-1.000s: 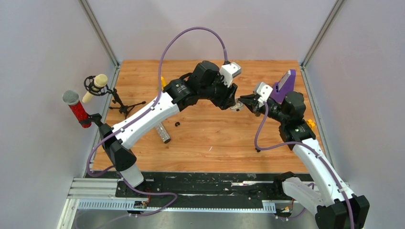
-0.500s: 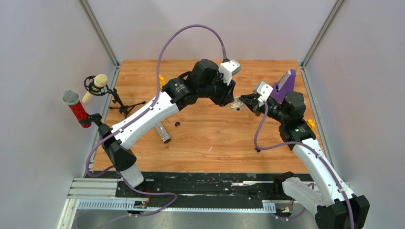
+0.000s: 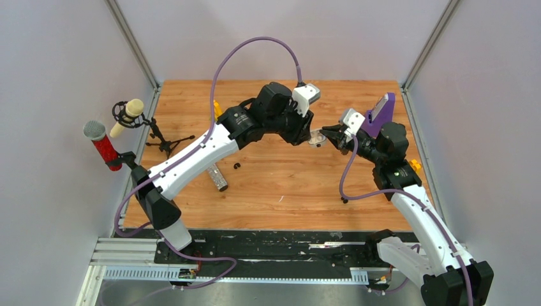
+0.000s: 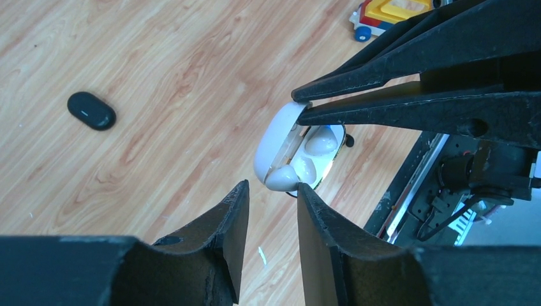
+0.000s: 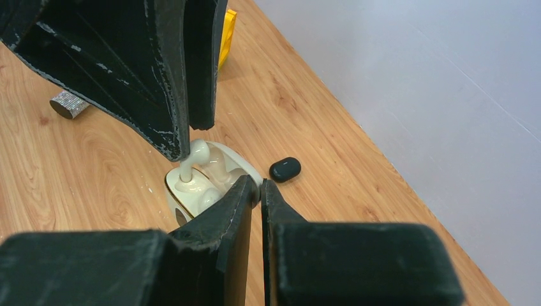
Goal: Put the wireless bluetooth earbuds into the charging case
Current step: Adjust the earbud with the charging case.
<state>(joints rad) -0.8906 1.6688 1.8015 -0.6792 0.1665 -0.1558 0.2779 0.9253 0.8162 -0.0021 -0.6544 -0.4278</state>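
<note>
Above the tabletop (image 3: 274,185), the right hand (image 5: 257,185) pinches the lid edge of the open white charging case (image 4: 271,143). One white earbud (image 5: 198,153) stands in the case at the tips of the left hand (image 4: 271,188), which are narrowly parted; whether they grip it cannot be told. Beyond lies a black case (image 5: 285,169).

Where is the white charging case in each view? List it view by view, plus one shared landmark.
Top external: white charging case mid-frame, between the two arms' tips.
Left wrist: case just right of centre.
Right wrist: case lower centre-left.
Shared landmark: right gripper, at the case in every view.
</note>
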